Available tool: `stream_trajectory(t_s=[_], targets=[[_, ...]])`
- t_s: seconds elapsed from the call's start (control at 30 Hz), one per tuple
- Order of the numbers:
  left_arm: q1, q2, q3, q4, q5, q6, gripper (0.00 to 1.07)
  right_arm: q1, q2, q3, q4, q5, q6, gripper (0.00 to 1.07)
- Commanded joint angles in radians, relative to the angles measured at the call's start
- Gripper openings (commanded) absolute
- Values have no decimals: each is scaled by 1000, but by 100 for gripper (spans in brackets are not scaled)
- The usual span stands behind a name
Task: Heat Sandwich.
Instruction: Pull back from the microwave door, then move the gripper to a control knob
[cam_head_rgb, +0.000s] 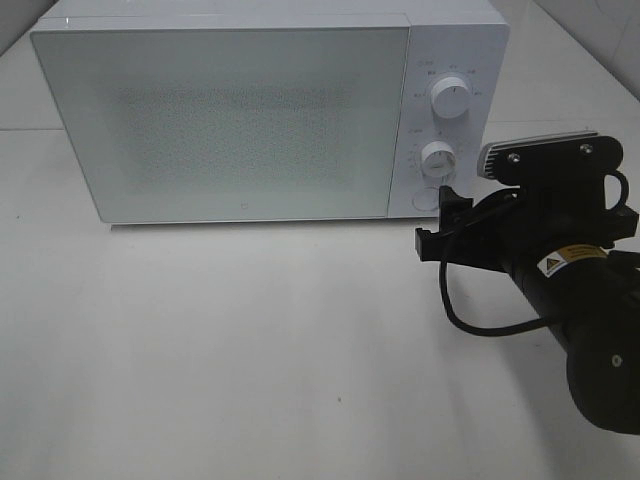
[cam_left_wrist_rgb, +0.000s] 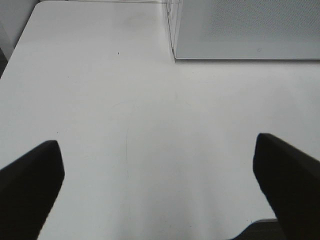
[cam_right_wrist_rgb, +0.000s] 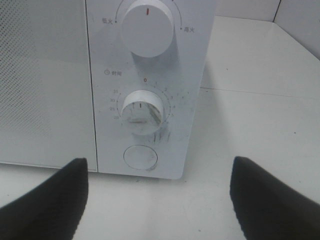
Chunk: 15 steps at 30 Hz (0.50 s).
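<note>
Looking from the high camera, the microwave (cam_head_rgb: 220, 120) stands on the desk (cam_head_rgb: 250, 380) with its door closed. The right tool (cam_head_rgb: 440, 222) hangs at about 4 o'clock of its front, near the round button (cam_head_rgb: 428, 198). I think a hard push here may slide the microwave back, or a finger may catch the timer knob (cam_head_rgb: 438, 158) instead. The sandwich shows in no view; whether it lies behind the frosted door I cannot tell.

From the left wrist, the left tool (cam_left_wrist_rgb: 157, 150) is spread wide over bare desk and holds nothing.

From the right wrist, the right tool (cam_right_wrist_rgb: 160, 165) is also spread wide, empty, touching nothing, and faces the button (cam_right_wrist_rgb: 140, 157).
</note>
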<state>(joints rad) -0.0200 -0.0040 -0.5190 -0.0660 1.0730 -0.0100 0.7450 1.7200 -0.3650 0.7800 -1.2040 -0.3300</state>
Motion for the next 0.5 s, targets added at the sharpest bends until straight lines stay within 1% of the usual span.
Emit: stream_trajectory(t_s=[0.03,0.17,0.27,0.5], targets=[[-5,-23,2,-3,-2,0,98,-9,14,-40,-11,-92,10,75],[-5,-23,2,-3,-2,0,98,-30,42,-72,-12,-85,10,75],[-5,-16,2,-3,-2,0,98,-67,95,-114,-13,-81,25,75],[-5,-16,2,-3,-2,0,98,-106,155,-178,-21,-78,51,75]])
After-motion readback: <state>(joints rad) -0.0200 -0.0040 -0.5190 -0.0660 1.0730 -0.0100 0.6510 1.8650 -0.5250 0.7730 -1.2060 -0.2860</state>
